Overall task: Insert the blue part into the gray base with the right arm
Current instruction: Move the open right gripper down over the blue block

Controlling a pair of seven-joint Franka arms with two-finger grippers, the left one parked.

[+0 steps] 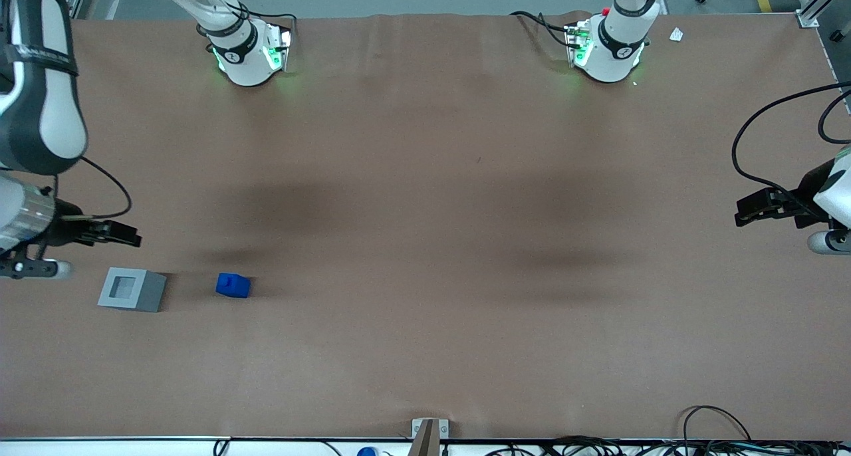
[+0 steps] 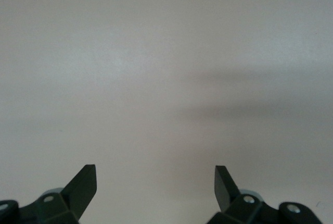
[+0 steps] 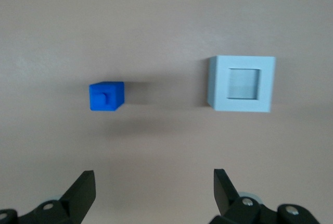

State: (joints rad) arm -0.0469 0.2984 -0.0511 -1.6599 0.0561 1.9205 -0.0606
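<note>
The blue part (image 1: pixel 233 285) (image 3: pixel 106 96) lies on the brown table at the working arm's end, a small bright blue block. Beside it, a short gap away and closer to that table end, stands the gray base (image 1: pixel 131 289) (image 3: pixel 242 83), its square socket facing up with nothing in it. The right arm's gripper (image 1: pixel 126 235) (image 3: pixel 154 182) hangs above the table, farther from the front camera than both blocks and apart from them. It is open, its black fingers (image 3: pixel 83 187) spread wide with nothing between them.
The two arm bases (image 1: pixel 247 56) (image 1: pixel 606 52) stand at the table edge farthest from the front camera. A small bracket (image 1: pixel 429 429) sits at the near edge, with cables (image 1: pixel 705 436) along it. A white scrap (image 1: pixel 676 34) lies near the parked arm's base.
</note>
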